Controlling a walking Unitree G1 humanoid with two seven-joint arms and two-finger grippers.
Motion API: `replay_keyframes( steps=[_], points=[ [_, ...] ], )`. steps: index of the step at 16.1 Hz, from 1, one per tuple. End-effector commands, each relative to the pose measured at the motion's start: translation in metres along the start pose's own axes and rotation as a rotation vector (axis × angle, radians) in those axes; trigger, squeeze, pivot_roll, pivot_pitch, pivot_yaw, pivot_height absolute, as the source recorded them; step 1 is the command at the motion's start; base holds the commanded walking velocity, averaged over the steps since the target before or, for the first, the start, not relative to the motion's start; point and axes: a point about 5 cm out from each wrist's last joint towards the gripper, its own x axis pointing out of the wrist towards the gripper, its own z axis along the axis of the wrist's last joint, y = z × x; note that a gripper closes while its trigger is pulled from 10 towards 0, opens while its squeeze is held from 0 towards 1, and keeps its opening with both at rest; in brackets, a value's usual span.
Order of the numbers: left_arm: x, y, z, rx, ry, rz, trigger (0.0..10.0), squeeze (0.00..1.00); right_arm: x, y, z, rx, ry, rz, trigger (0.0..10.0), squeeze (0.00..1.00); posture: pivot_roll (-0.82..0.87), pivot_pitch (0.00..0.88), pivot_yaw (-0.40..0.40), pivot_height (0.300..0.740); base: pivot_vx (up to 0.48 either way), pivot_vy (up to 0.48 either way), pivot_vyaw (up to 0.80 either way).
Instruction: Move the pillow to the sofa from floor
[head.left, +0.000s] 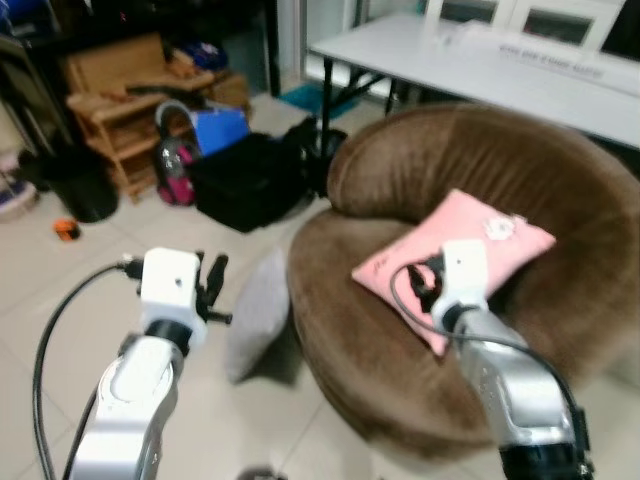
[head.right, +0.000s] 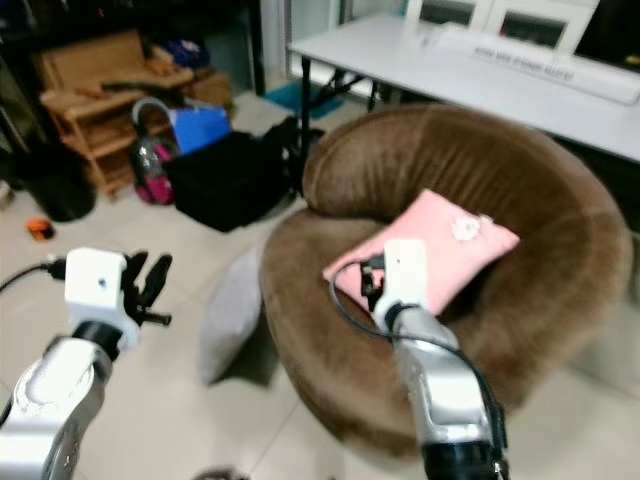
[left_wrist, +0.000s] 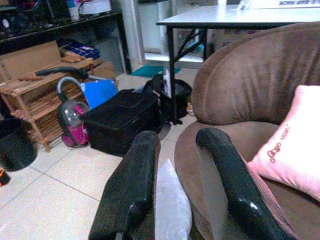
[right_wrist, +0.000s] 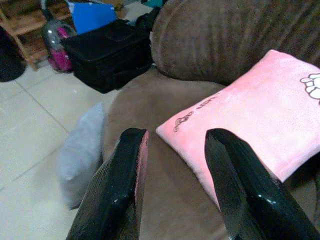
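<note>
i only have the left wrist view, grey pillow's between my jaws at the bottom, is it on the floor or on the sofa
Observer: On the floor. The grey pillow leans on edge against the brown sofa, by its front left side.
Operator: where's the right arm
Observer: The right gripper hovers above the sofa seat at the pink pillow, jaws open, holding nothing.
Operator: is my left gripper touching the grey one
Observer: No. The left gripper is in the air beside it, jaws open.
</note>
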Motion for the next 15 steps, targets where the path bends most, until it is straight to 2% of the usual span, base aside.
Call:
replay_keyframes(
  steps=[1, 4, 6, 12, 15],
  points=[
    [0.0004, -0.0015, 0.0012, -0.004, -0.006, 0.0, 10.0, 0.0, -0.0009, -0.0042, 0.0034, -0.002, -0.007, -0.016, 10.0, 0.0, 0.11, 0.0, -0.013, 0.74, 0.0, 0.0, 0.0],
    [-0.0001, -0.001, 0.0009, -0.008, -0.01, 0.001, 10.0, 0.0, -0.0012, -0.0042, 0.0036, 0.006, -0.009, -0.018, 10.0, 0.0, 0.11, 0.0, -0.013, 0.74, 0.0, 0.0, 0.0],
    [0.0, -0.0016, 0.0011, -0.007, -0.011, -0.005, 10.0, 0.0, -0.0014, -0.0076, 0.0025, 0.011, -0.004, -0.028, 10.0, 0.0, 0.11, 0.0, -0.011, 0.74, 0.0, 0.289, 0.0],
    [0.0002, -0.0013, 0.0012, -0.006, -0.01, -0.01, 10.0, 0.0, -0.0017, -0.0064, 0.0013, 0.003, 0.003, -0.021, 10.0, 0.0, 0.11, 0.0, -0.011, 0.74, 0.0, 0.328, -0.44],
    [0.0, -0.0015, 0.0009, -0.005, -0.007, -0.007, 10.0, 0.0, -0.002, -0.0069, 0.001, -0.002, 0.005, -0.019, 10.0, 0.0, 0.11, 0.0, -0.008, 0.74, 0.0, 0.394, 0.0]
  ],
)
